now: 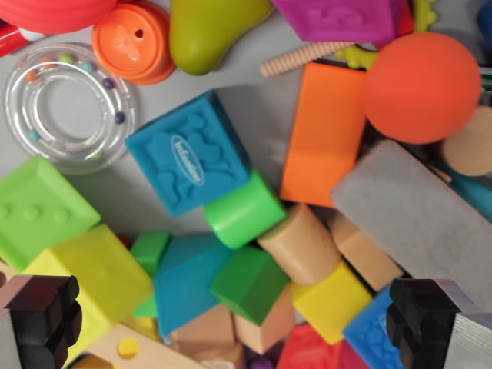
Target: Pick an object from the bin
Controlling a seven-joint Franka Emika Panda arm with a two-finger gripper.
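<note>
At the far left, a clear ring rattle (pixel 68 105) with coloured beads lies in the upper left of the frame, above a lime green block (pixel 38 209) and a yellow block (pixel 92 277). An orange cup (pixel 134 40) and a green pear (pixel 207 31) sit along the top edge. Near the centre, a blue embossed block (pixel 188 152) rests tilted, touching a bright green cylinder (pixel 244 209) just below it. Right of centre, an orange rectangular block (pixel 323 142) lies beside an orange ball (pixel 421 87). A grey block (pixel 419 215) slants across the right side. The gripper (pixel 238 323) has its jaws spread wide at the bottom corners, holding nothing, above the jumble of toys in the bin.
</note>
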